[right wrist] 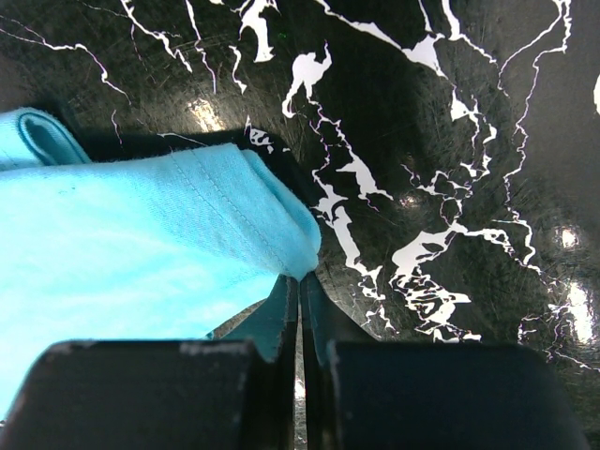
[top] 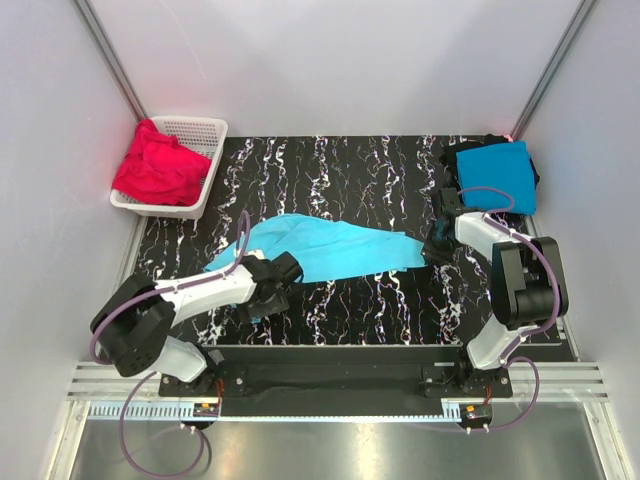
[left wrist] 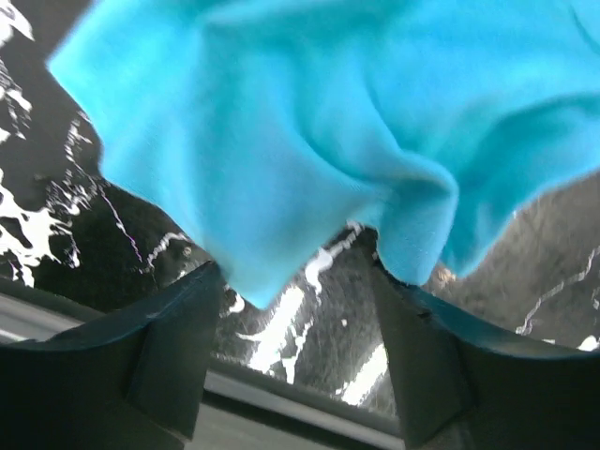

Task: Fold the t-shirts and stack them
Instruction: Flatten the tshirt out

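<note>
Top external: we see the soft light-turquoise short-sleeved t-shirt [top: 330,248] stretched nine to three o'clock; right gripper [right wrist: 299,286] pinches its three o'clock hem (likely for tension), left gripper [left wrist: 295,352] gapes at nine.

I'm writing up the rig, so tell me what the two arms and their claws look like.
The left arm and right arm have white links, black joints and looping purple cables. The left claw and right claw each have two blunt dark fingers.
</note>
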